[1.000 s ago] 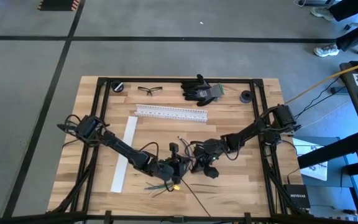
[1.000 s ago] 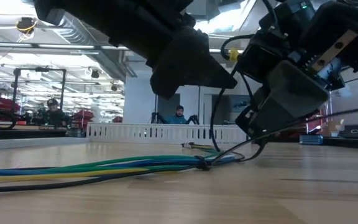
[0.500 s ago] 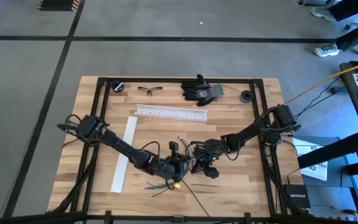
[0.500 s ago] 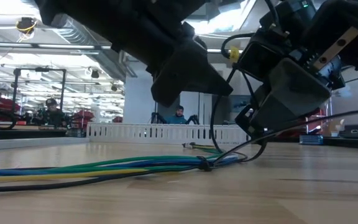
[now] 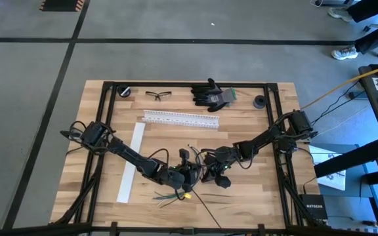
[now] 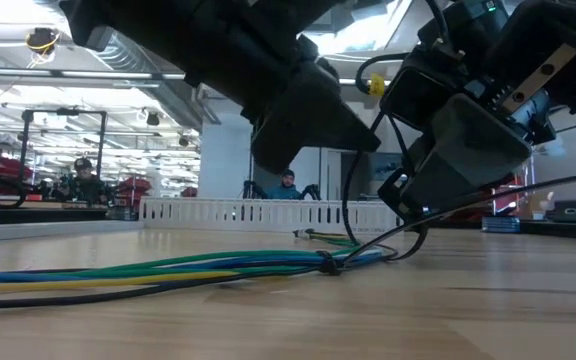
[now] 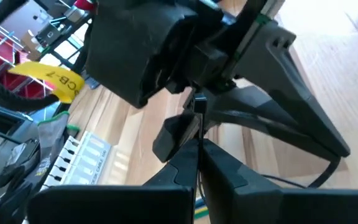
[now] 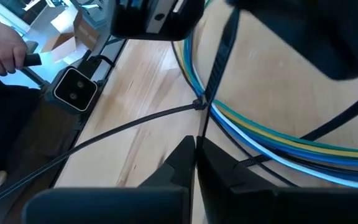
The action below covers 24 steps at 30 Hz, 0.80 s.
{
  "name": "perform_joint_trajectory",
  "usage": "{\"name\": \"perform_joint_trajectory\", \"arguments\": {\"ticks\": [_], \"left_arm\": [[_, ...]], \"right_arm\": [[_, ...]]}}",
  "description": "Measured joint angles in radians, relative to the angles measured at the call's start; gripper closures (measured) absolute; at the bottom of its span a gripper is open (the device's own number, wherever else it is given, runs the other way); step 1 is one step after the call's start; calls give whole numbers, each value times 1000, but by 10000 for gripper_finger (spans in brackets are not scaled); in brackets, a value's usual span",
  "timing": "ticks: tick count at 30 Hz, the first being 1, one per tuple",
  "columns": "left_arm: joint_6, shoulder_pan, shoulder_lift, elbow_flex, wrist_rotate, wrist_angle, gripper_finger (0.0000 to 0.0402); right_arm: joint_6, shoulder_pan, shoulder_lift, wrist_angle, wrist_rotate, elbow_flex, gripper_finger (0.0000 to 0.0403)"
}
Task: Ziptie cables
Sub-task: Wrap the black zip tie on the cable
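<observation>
The cables [image 6: 168, 270] lie as one bundle of blue, green, yellow and black strands on the wooden table [image 5: 254, 196], near its front edge between the two arms, cinched at one spot by a black zip tie [image 6: 326, 264]. In the right wrist view the tie's long tail [image 8: 218, 59] runs left and down from the knot across bare wood to the table edge. The right gripper [image 8: 196, 146] sits just over that knot, jaws clenched on the tie's strap. The left gripper [image 7: 199, 149] hangs right beside it, jaws pressed together (what it pinches, if anything, I cannot tell). A yellow tag [image 7: 51, 78] on a cable reads "CB-7". Farther back lie a white slotted rail [image 5: 180, 118], a white strip [image 5: 131, 161], safety glasses [image 5: 158, 95] and black gloves [image 5: 212, 94].
</observation>
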<state>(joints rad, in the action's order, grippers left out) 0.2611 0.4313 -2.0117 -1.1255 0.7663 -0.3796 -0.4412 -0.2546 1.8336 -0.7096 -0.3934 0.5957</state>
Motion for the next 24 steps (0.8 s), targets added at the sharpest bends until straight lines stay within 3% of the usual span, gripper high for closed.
{"name": "perform_joint_trajectory", "arguments": {"ticks": [14, 24], "left_arm": [[40, 0, 0, 0, -5, 6, 402], [162, 17, 0, 0, 38, 50, 402]], "right_arm": [[-61, 0, 0, -38, -10, 0, 403], [-224, 2, 0, -108, -18, 0, 403]]}}
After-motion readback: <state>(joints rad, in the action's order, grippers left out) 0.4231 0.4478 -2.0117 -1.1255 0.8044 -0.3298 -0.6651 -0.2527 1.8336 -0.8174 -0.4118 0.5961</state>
